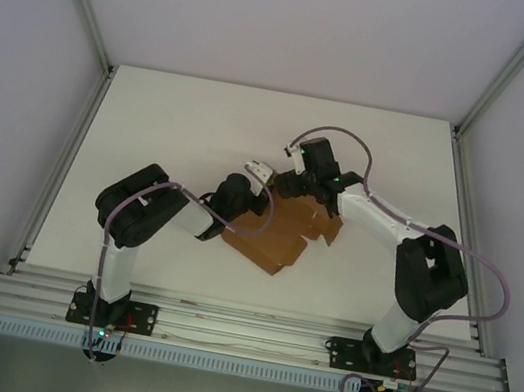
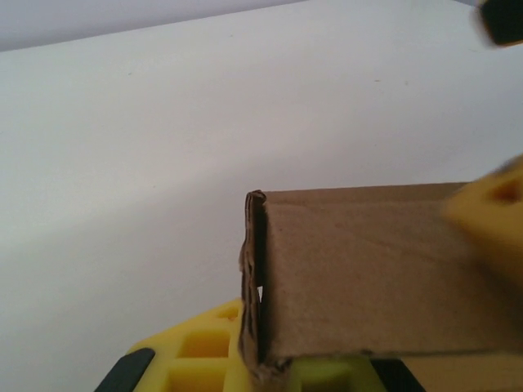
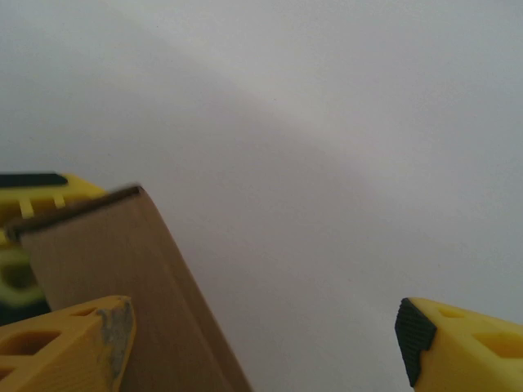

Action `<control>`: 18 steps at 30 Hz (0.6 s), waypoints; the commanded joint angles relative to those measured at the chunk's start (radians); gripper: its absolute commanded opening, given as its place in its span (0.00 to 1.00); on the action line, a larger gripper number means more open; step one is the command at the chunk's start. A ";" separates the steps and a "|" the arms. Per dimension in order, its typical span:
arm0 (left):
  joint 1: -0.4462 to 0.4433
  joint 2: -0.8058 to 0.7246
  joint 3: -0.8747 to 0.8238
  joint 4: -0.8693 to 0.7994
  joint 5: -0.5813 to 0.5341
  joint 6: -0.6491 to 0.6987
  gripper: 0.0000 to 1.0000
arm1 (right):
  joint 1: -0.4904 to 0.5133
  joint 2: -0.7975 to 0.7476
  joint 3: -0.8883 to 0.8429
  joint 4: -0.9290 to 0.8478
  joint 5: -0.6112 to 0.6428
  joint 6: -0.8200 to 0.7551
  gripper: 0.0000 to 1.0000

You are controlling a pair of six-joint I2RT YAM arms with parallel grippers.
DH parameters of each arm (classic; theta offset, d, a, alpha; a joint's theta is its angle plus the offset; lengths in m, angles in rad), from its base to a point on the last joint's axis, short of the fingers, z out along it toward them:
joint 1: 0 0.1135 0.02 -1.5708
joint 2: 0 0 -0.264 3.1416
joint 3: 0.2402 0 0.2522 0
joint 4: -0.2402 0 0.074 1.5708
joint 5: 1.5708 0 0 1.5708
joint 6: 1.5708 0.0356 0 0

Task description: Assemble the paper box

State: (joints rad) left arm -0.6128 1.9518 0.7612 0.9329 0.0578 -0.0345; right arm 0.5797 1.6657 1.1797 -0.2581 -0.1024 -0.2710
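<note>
The left gripper (image 2: 257,363) looks clamped on the upright flap of the paper box (image 1: 281,232), which lies mid-table with its long axis running near-left to far-right. The right gripper (image 3: 261,331), spread wide, hovers above the flap, near the left gripper.

No text, label, brand, number or sign can be read on the plain brown paper box (image 1: 281,232), nor anywhere else on what is seen.
</note>
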 commanded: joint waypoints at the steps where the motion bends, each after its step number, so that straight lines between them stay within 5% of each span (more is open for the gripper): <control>1: 0.025 -0.051 -0.019 -0.088 -0.046 -0.093 0.00 | 0.006 -0.137 -0.046 -0.066 0.078 0.106 0.87; 9: 0.095 -0.139 -0.003 -0.207 0.072 -0.261 0.00 | -0.028 -0.437 -0.267 -0.089 -0.045 0.159 0.91; 13: 0.097 -0.119 -0.015 -0.171 0.103 -0.245 0.00 | -0.036 -0.458 -0.353 -0.028 -0.037 0.183 0.89; 18: 0.097 -0.106 -0.003 -0.202 0.132 -0.244 0.00 | -0.040 -0.368 -0.347 0.024 0.017 0.167 0.70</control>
State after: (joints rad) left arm -0.5152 1.8366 0.7509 0.7490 0.1551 -0.2577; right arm 0.5461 1.2629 0.8215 -0.2943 -0.1230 -0.1108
